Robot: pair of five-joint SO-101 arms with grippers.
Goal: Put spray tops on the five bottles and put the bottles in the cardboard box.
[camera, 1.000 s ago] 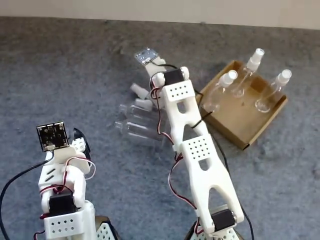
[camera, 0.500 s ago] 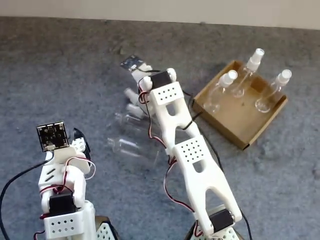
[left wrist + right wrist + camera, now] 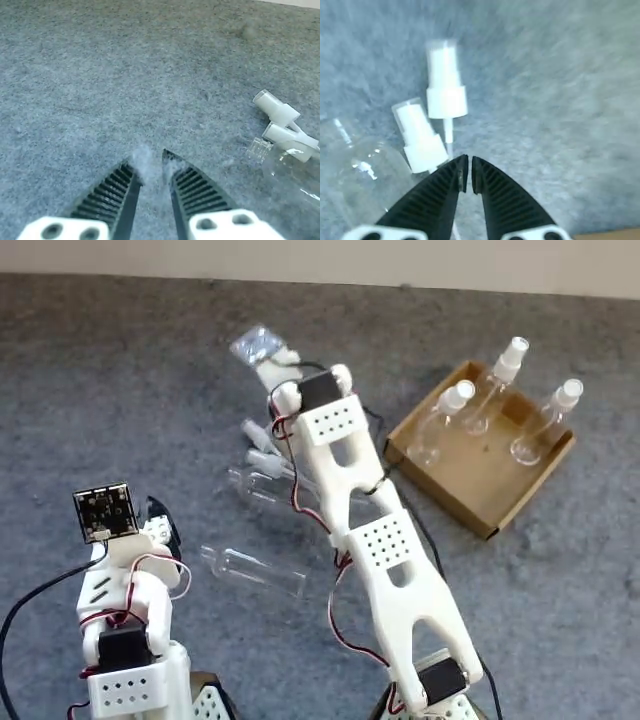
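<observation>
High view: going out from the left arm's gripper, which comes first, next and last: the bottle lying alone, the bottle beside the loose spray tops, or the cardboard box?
1. Lone bottle, lying on the carpet just to the right of the left gripper.
2. Second bottle, farther out beside the spray tops.
3. Cardboard box, at the far right.

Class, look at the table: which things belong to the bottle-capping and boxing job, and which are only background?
Belong to the job:
brown cardboard box
three clear capped bottles in it
two clear uncapped bottles lying on the carpet
two loose white spray tops beside them

Only background:
grey carpet
pale wall strip
</observation>
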